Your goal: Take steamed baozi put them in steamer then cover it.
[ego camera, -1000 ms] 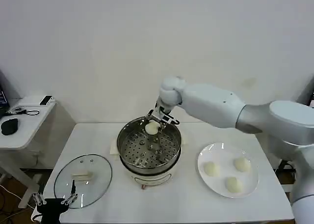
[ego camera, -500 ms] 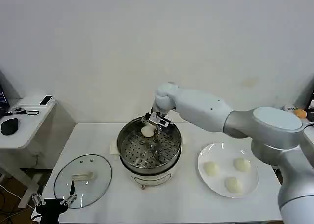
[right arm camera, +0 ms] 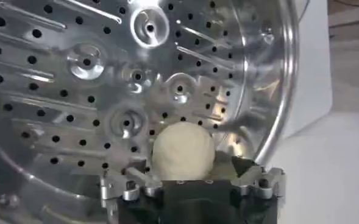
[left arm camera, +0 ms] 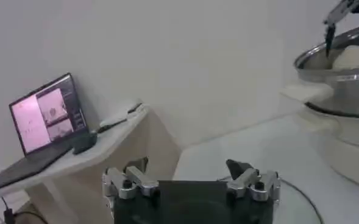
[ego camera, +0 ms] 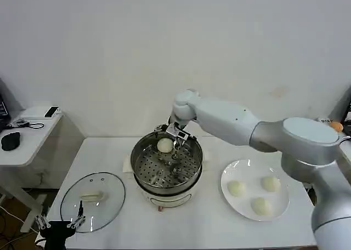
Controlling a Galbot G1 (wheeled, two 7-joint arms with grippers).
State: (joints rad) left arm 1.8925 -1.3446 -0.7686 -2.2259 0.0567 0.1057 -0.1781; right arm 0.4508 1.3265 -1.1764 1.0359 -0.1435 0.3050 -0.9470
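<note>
The steel steamer [ego camera: 167, 170] stands mid-table on its white base, its perforated tray [right arm camera: 106, 91] bare except for one cream-white baozi [ego camera: 165, 146] resting at the far side. My right gripper [ego camera: 171, 136] hangs over that baozi [right arm camera: 183, 152] and is open. Its fingers stand wider than the bun, with a gap at one side [right arm camera: 188, 169]. Three more baozi [ego camera: 236, 188] lie on the white plate [ego camera: 281, 206] to the right. The glass cover [ego camera: 92, 200] lies flat at the table's front left. My left gripper [ego camera: 59, 226] is open just in front of it [left arm camera: 187, 164].
A low side table [ego camera: 24, 132] with a mouse and small devices stands to the left, and a laptop [left arm camera: 45, 119] sits on it. White wall is close behind the table. Bare tabletop [ego camera: 203, 222] lies in front of the steamer.
My right gripper lowered the baozi into the steamer's far side and spread its fingers off it. The left arm has stayed where it was.
</note>
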